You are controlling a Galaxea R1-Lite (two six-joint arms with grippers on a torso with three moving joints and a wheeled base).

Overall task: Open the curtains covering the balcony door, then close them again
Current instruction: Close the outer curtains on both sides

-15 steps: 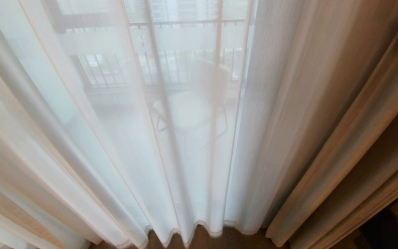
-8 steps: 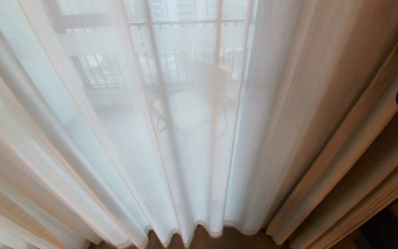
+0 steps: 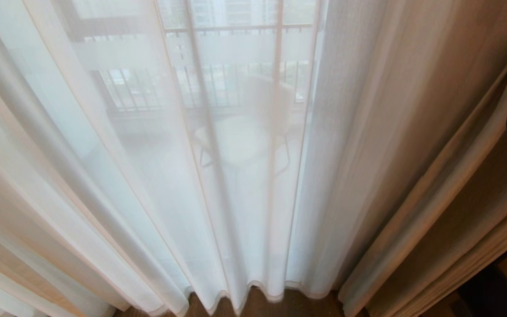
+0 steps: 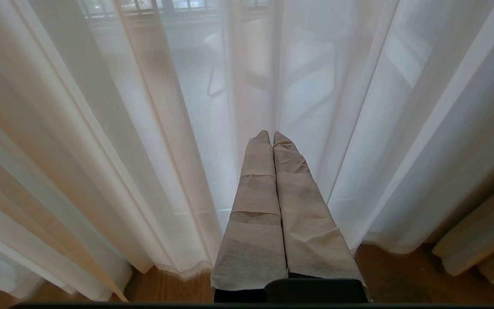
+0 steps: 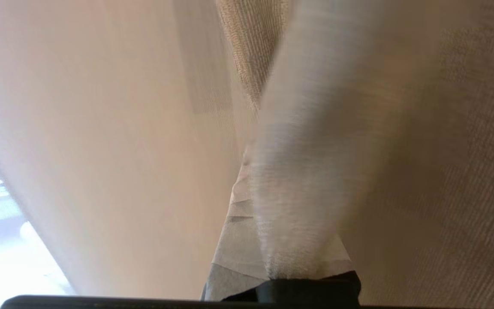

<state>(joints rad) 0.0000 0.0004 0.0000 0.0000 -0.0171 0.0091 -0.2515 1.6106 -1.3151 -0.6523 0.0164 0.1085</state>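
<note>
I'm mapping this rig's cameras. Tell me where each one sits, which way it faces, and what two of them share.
Head: high on the robot, looking forward and down at the sheer curtain and beige drapes; a bit of the right arm shows at the right edge.
Left wrist: behind the shut left pincer, low, facing the sheer curtain.
Right wrist: behind the right pincer, buried in drape fabric, a fold running between its fingers.
Shared: head and left wrist both show the chair outside.

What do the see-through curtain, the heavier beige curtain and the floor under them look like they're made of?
The see-through curtain looks like thin sheer white fabric: a chair and railing show faintly through it. The beige curtain seems a heavier, opaque woven cloth; the right wrist view shows a coarse matte weave. The floor looks like brown wood or wood-look boards, though too little shows to be sure.
</note>
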